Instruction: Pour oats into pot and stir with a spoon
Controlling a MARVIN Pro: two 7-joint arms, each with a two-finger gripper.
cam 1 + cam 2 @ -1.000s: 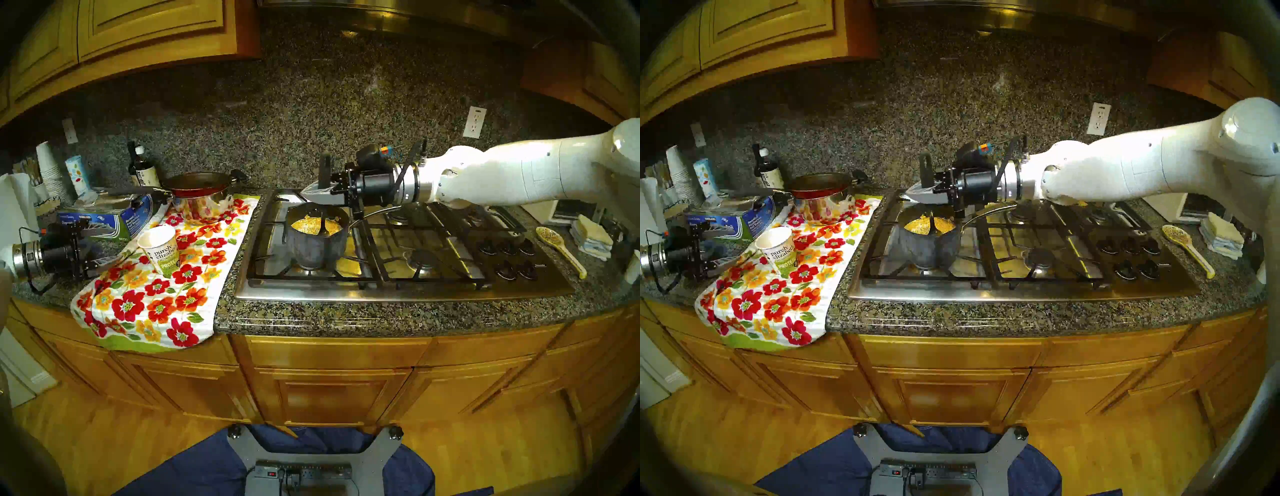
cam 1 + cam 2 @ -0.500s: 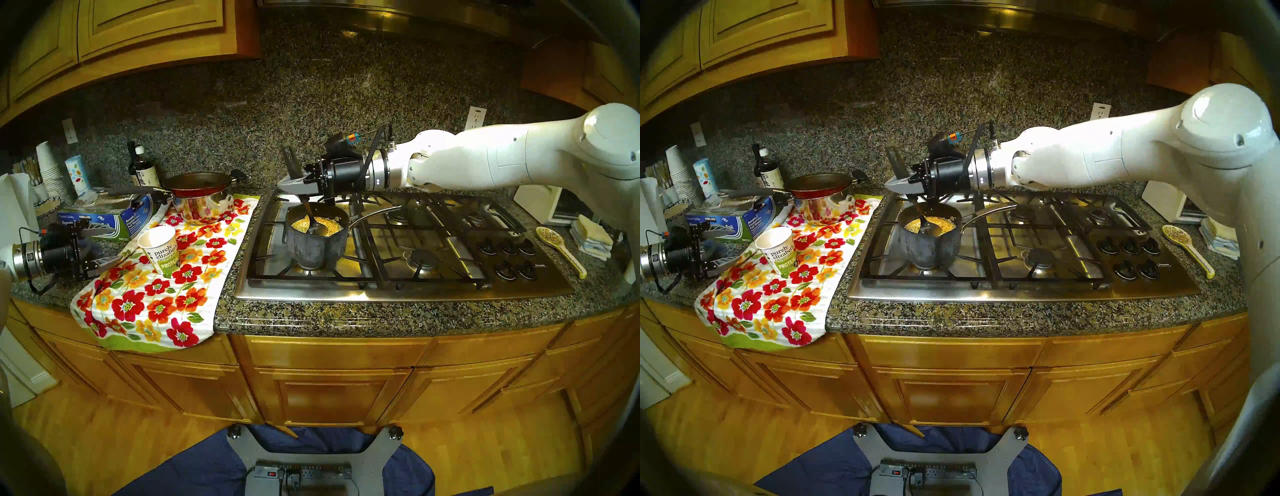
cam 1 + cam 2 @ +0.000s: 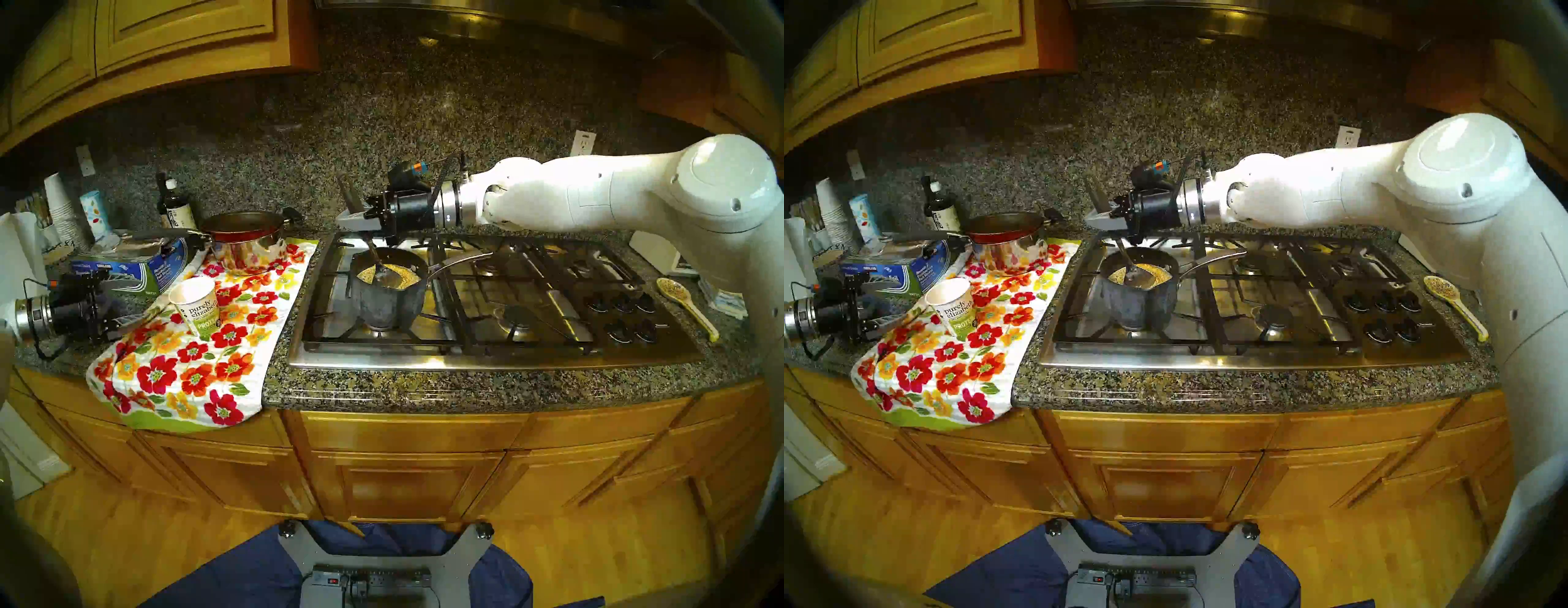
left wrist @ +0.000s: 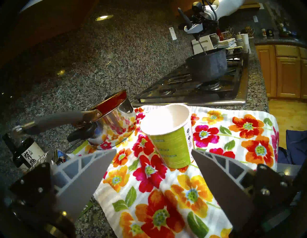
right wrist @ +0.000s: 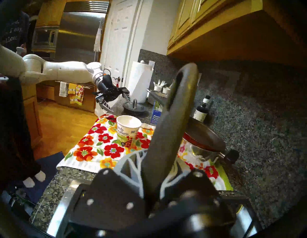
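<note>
The dark grey pot [image 3: 384, 297] stands on the front left burner with pale oats [image 3: 408, 276] inside. My right gripper [image 3: 343, 220] hovers behind and above the pot, shut on the flat black handle of the spoon [image 3: 373, 254]. The spoon slants down into the pot, its bowl resting in the oats [image 3: 1158, 271]. In the right wrist view the slotted handle [image 5: 172, 126] rises between the fingers. My left gripper [image 4: 153, 150] stands open, empty, just left of the white and green cup [image 4: 167, 133], which is upright on the floral towel [image 3: 195, 365].
A red frying pan [image 3: 239, 224] sits on a shiny steel pot [image 3: 250, 254] behind the cup. A foil box [image 3: 127, 271] and a dark bottle [image 3: 174, 208] are at back left. A cream speckled spoon [image 3: 685, 303] lies right of the stove knobs [image 3: 623, 314].
The right arm moved left. The spoon went from upright to slanted, handle top leaning left, its bowl sweeping through the oats. Left arm and cup stayed put.
</note>
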